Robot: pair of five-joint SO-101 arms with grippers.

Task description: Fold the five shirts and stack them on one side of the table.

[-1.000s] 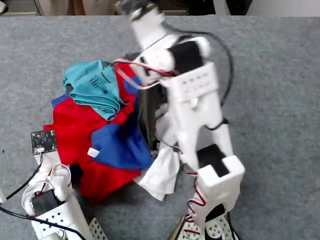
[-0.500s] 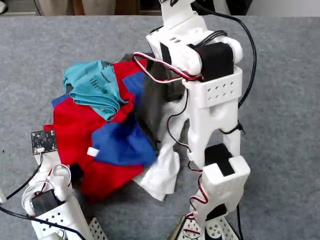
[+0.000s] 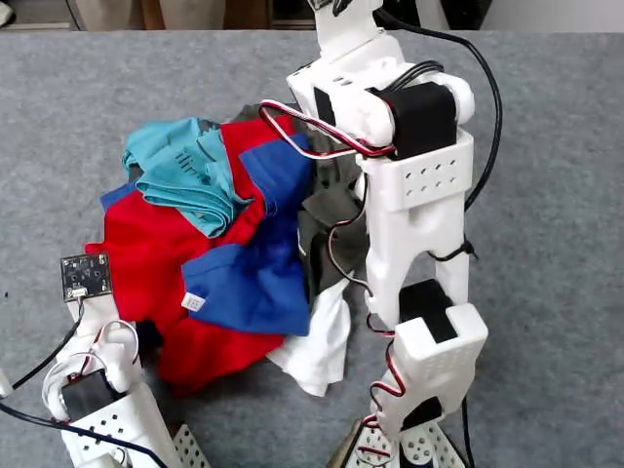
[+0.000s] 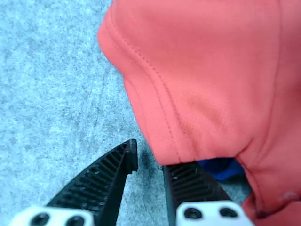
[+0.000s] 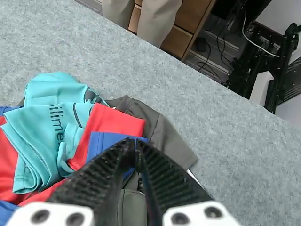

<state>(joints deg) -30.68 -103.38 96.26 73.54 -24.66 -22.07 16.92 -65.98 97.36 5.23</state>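
Red shirt (image 4: 211, 70): looking soft, limp; hem (image 4: 157, 132) is offering the likeliest hold.
Left jaws: sitting slightly spread.
Right jaws: pressing together.

Dark lettering (image 5: 55, 123) runs across the teal shirt (image 5: 28, 136), which lies over the far edge of the red shirt (image 3: 146, 244). Folds cut the print short, so just a few letters show. A small white tag (image 3: 193, 302) sticks out from the blue shirt (image 3: 258, 278) draped on the red shirt's near side. The small dark marks on the tag can't be read.
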